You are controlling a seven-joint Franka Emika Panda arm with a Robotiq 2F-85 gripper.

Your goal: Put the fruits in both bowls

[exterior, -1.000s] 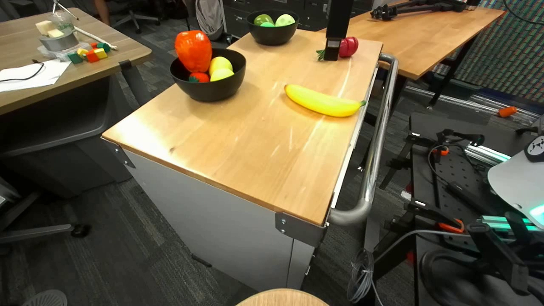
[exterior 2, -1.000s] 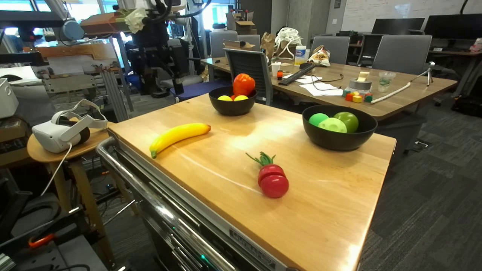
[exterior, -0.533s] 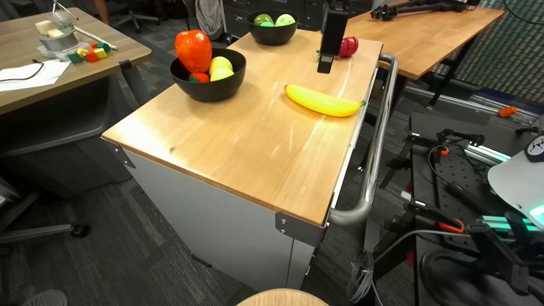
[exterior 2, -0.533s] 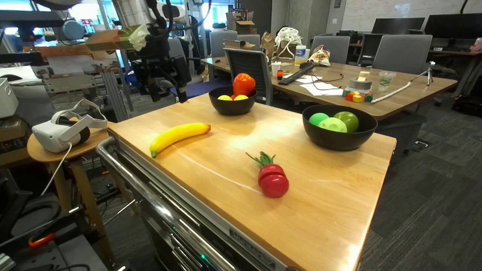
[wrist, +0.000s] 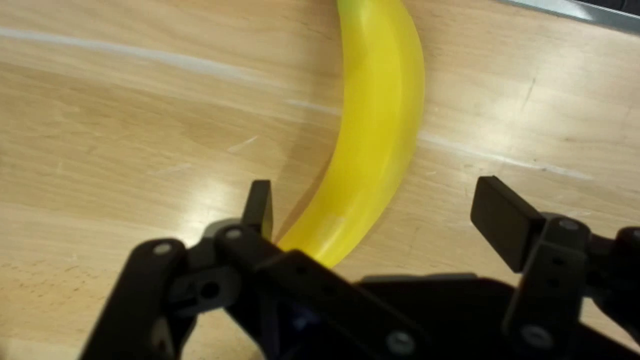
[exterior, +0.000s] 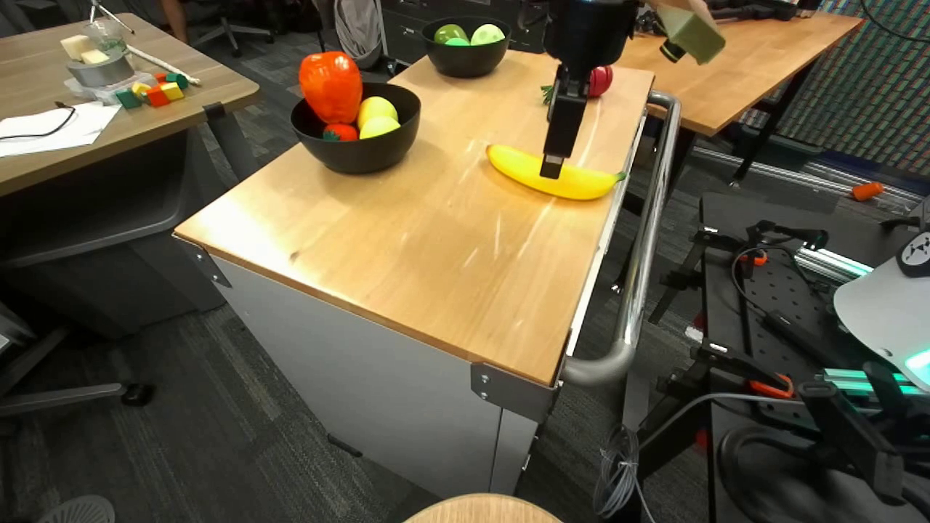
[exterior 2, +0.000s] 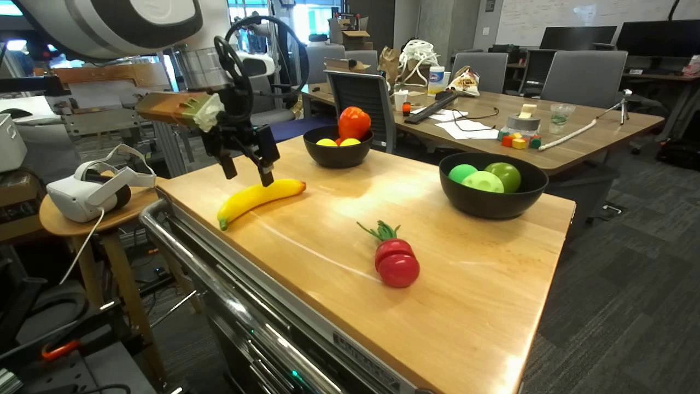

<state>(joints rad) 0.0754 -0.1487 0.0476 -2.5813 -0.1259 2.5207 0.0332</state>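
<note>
Two black fingers (wrist: 505, 220) of the gripper (wrist: 380, 212) stood spread wide, one to either side of a yellow banana (wrist: 381, 115) in the wrist view; whether they touched it could not be told; the banana lay on a pale wooden tabletop (exterior 2: 465, 312); well apart from it on the same top lay a leafy red piece (exterior 2: 397, 265); one black bowl (exterior: 363, 154) held an orange-red pepper (exterior: 330, 87), two yellow balls (exterior: 378, 111) and a small red fruit (exterior: 340, 132); another black bowl (exterior 2: 492, 208) held three green pieces (exterior 2: 483, 181), one paler; a metal rail (exterior: 648, 232) ran along the tabletop's edge; near one corner, a white headset (exterior 2: 87, 191) sat on a stool (exterior 2: 126, 211).
</note>
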